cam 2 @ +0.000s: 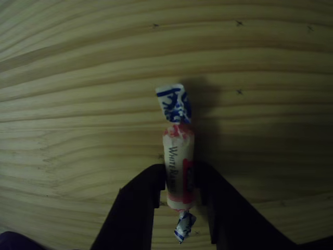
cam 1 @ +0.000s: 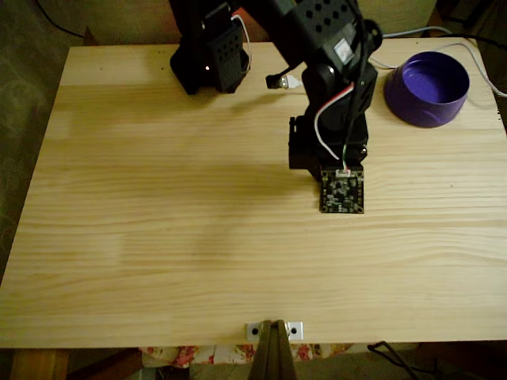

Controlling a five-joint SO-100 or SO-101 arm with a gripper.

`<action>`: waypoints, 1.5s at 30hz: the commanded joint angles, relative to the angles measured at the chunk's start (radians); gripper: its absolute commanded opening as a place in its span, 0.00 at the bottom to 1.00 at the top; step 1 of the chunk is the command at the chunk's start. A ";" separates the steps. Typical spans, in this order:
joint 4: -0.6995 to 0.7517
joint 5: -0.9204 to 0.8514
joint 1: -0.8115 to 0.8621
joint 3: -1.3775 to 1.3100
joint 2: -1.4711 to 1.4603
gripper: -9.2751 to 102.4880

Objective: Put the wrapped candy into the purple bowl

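Gripper: the gripper (cam 2: 180, 190) pinches the candy (cam 2: 179, 169) between its two dark fingers (cam 2: 136, 208), just above the table (cam 2: 78, 104); the wrapper's blue-and-white twisted end points away from the fingers.
Bowl: the purple bowl (cam 1: 428, 87) sits at the table's far right corner in the fixed view, close beside the arm (cam 1: 329, 119).
Risk: the fingers hold only the lower part of the wrapper, so the candy may likely pivot or slip out on the way to the bowl.
Views compared: the close view shows the grip and wrapper print; the fixed view shows the bowl and the arm's path, with the candy hidden under the arm.
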 commanded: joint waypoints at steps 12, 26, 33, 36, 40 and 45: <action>-0.193 -0.083 -0.074 -0.032 0.508 0.09; -0.411 -0.400 -0.360 0.098 0.765 0.09; -0.454 -0.565 -0.537 0.083 0.664 0.09; -0.434 -0.595 -0.578 0.041 0.584 0.09; -0.382 -0.618 -0.624 -0.011 0.492 0.09; -0.302 -0.624 -0.649 -0.104 0.385 0.09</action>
